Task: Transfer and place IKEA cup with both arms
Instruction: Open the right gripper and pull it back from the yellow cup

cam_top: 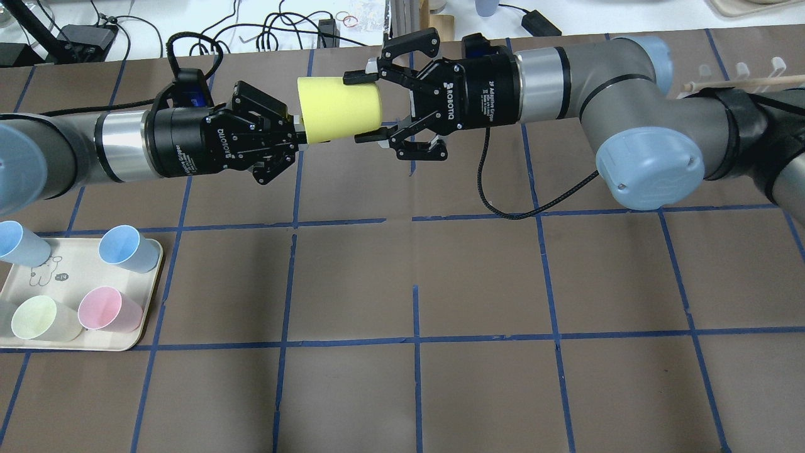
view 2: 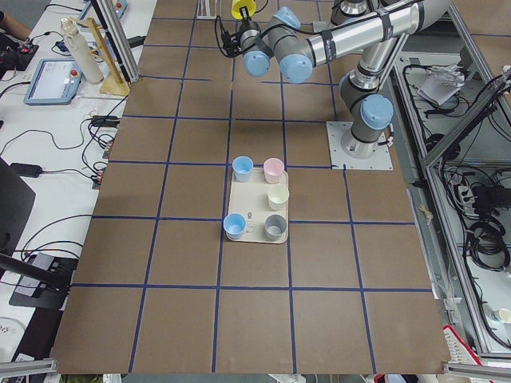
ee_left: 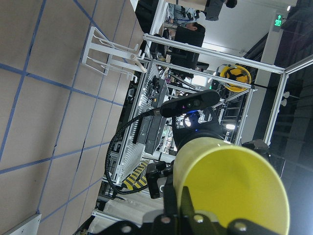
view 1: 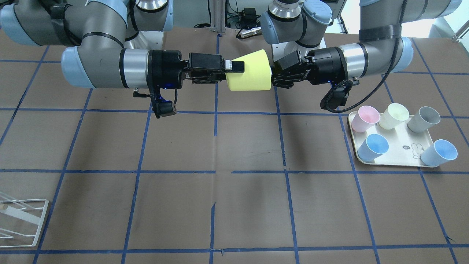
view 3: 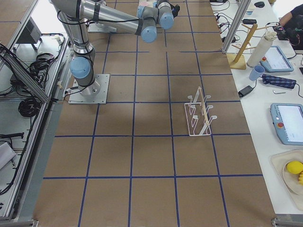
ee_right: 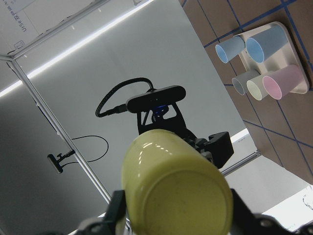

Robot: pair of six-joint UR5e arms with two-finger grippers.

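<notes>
The bright yellow IKEA cup (cam_top: 339, 110) hangs on its side high above the table, between my two grippers. It also shows in the front view (view 1: 251, 71). My left gripper (cam_top: 299, 129) is shut on the cup's rim wall at the wide end. My right gripper (cam_top: 360, 107) reaches in from the other side. Its two fingers lie along opposite sides of the cup's narrow base end, and they are opening around it. In the right wrist view the cup's base (ee_right: 176, 191) faces the camera. In the left wrist view the cup's open end (ee_left: 234, 181) fills the lower right.
A cream tray (cam_top: 149, 302) stands at the table's left front. It holds pink (cam_top: 104, 308), pale cream (cam_top: 38, 318) and light blue (cam_top: 126, 248) cups, plus a grey one (view 1: 425, 119). A white wire rack (view 1: 22, 220) stands on the right side.
</notes>
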